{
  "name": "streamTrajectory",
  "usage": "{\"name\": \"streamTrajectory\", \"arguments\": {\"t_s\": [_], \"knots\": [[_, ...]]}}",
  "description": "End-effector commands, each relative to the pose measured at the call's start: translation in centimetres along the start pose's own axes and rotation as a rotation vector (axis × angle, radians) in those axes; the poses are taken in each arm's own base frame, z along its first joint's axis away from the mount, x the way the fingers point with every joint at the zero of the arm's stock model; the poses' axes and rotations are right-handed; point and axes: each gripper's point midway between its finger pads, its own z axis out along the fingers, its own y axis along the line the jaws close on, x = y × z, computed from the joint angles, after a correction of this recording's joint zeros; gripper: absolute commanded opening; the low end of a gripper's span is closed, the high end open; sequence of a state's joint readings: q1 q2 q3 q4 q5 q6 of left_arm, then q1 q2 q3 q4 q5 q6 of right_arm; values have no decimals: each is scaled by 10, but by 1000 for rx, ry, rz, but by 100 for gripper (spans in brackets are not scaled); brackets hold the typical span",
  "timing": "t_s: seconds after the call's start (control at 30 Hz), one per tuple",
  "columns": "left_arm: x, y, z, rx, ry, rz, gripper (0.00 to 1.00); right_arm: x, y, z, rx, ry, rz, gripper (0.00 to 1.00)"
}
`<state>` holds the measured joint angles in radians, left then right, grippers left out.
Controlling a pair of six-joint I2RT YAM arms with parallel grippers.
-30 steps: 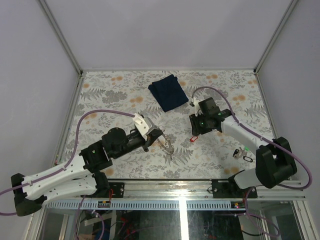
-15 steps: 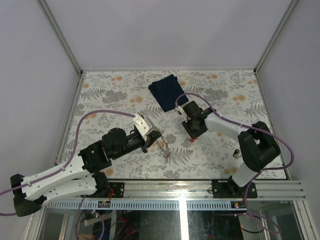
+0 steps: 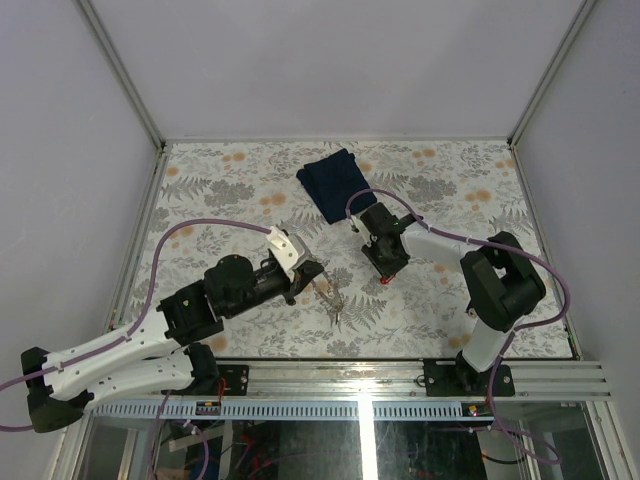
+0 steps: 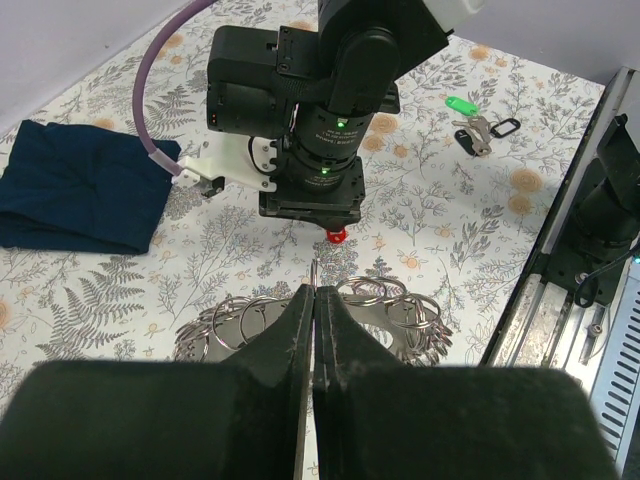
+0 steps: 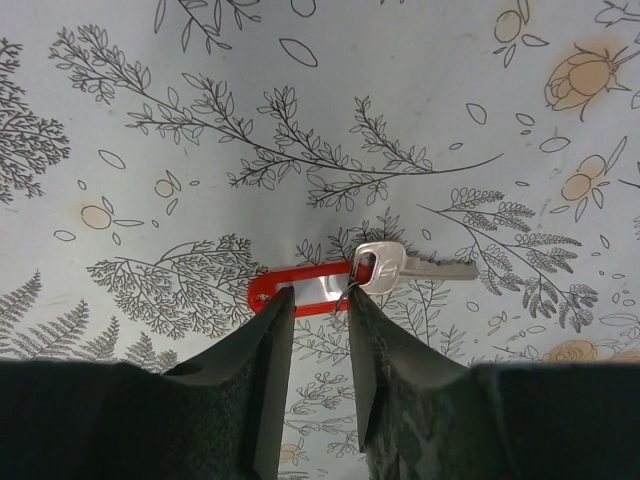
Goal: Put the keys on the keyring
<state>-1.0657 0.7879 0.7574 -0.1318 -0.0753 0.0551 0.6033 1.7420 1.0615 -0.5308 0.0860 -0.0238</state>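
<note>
The left claw (image 4: pixel 312 298) is pressed fully shut, pinching the silvery-grey keyring of bunched metal loops (image 4: pixel 395 312) high over the floral-patterned worktop (image 4: pixel 120 290), likely to present it. The right claw (image 5: pixel 318 305), partly open, straddles the small silver key with a red plastic tag (image 5: pixel 385 265), which lies flat, apparently ready for grasping.

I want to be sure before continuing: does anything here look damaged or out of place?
Nothing stands out. The red key lies flat under the open right gripper; the left gripper holds the keyring, which looks intact.
</note>
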Motion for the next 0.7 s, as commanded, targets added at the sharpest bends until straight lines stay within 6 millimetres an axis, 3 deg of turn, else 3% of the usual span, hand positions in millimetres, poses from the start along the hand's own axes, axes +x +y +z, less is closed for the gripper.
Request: {"name": "streamTrajectory", "arguments": {"t_s": [0.0,0.1,0.4,0.57,0.67], "knots": [[-40,2,-6,-8,-111,-17,0,-7,0,1,2,2,-14,33],[-41,2,-6,-8,-112,-17,0,-6,-1,1,9,5,-13,28],[-42,3,-8,-14,-111,-14,0,-9,-3,-4,21,-17,2,0],[-43,6,-8,-25,-113,-4,0,-21,-5,-30,23,-104,22,0],[-47,7,-9,-32,-120,9,0,-34,6,-61,-54,-214,13,0]]}}
